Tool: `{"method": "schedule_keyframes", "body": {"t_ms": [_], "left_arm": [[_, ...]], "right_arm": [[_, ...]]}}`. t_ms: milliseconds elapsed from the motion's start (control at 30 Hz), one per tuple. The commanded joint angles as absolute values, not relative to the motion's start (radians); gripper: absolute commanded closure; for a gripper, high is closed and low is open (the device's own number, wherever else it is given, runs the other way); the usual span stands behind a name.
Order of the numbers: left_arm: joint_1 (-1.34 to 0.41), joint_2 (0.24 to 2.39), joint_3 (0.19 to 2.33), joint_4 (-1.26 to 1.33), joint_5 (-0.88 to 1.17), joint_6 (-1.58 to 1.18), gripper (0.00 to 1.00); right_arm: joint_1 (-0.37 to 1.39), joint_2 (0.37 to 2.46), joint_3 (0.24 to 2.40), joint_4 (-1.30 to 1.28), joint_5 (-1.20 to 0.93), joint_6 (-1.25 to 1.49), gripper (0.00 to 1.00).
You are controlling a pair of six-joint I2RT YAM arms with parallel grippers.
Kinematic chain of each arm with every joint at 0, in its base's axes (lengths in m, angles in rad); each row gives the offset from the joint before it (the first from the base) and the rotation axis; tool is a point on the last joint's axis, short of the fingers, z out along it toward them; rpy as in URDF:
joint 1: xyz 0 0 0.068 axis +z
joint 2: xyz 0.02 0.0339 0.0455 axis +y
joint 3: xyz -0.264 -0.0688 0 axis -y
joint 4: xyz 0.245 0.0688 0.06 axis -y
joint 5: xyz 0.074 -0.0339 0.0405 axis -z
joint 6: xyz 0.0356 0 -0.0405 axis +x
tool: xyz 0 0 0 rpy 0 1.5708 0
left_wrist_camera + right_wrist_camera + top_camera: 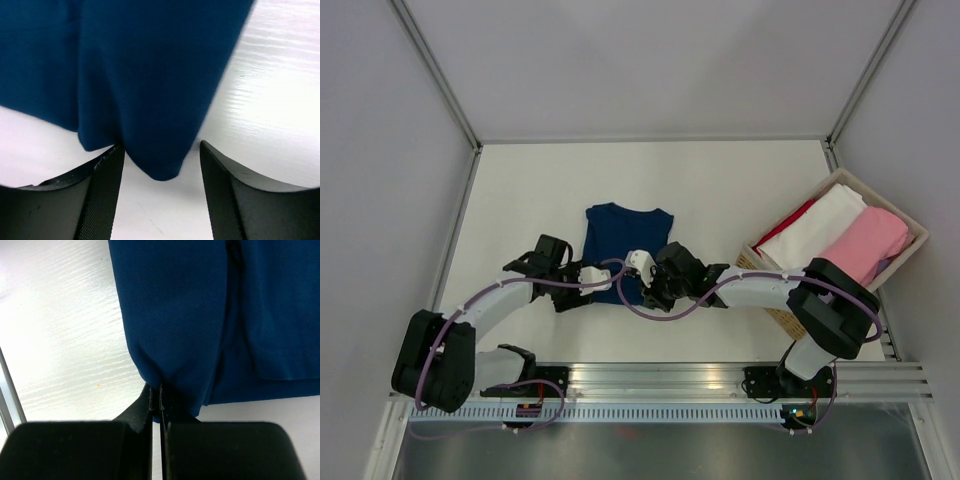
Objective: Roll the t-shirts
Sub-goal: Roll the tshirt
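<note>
Right wrist: we see the right end effector pinching the limp, light navy t-shirt at its hem; left end effector spread wide, empty.

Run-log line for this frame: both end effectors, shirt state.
navy t-shirt: flat, unrolled | left end effector: open, astride one near corner | right end effector: shut on other corner

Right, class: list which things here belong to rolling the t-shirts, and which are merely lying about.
Job: navy t-shirt; left gripper, open by its hem; right gripper, shut on its hem; white cloth, pink cloth, red cloth, likely shirts.
Lying about: wicker basket holding them; metal rail.
</note>
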State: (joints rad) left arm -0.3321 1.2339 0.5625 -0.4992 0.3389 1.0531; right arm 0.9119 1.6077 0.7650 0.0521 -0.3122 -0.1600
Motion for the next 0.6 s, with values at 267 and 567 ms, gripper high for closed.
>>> {"method": "schedule_keyframes", "body": {"t_ms": [267, 567], "left_arm": [[-0.310, 1.141, 0.575, -0.569, 0.294, 1.055, 0.98], [-0.264, 1.167, 0.736, -1.173, 0.503, 1.261, 0.98]], "right_arm": [[0.908, 1.537, 0.792, -0.078, -0.516, -0.075, 1.00], [0.908, 1.554, 0.741, -0.140, -0.836, -0.003, 1.00]]}}
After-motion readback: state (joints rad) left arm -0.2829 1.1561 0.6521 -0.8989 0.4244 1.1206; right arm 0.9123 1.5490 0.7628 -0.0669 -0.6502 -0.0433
